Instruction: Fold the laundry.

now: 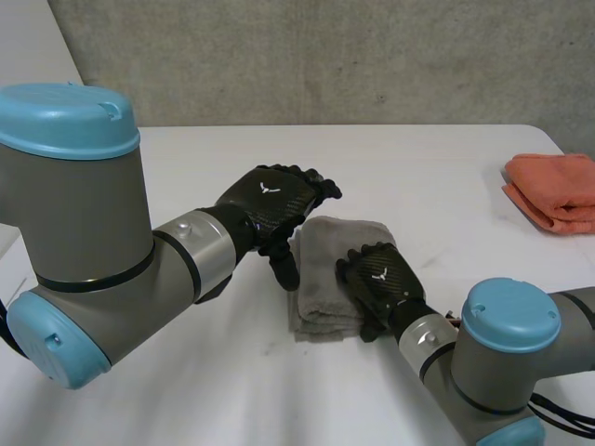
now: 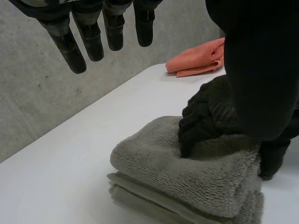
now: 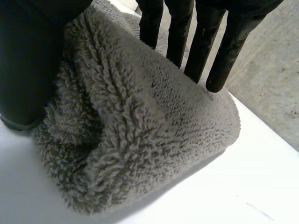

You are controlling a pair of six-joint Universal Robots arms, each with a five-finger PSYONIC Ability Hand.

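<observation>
Towel point(image 1: 323, 249), grey, sits mid-table point(image 1: 423, 172) folded into a thick stack, my right hand point(image 1: 381, 274) pressing its top with straight fingers, my left hand point(image 1: 270, 200) relaxed and empty just beside it; orange cloth point(image 1: 555, 190) lies folded well apart, so I judge little remains.

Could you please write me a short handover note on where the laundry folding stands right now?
Left hand: open, fingers relaxed, hovering at the grey towel's left edge, holding nothing.
Right hand: open, straight fingers pressing on top of the grey towel, thumb beside it.
Things: grey towel folded into a thick stack mid-table; orange towel folded at the far right.
Done: both towels look folded.
Left: probably just lift the hands clear, perhaps move the grey towel beside the orange one.
</observation>
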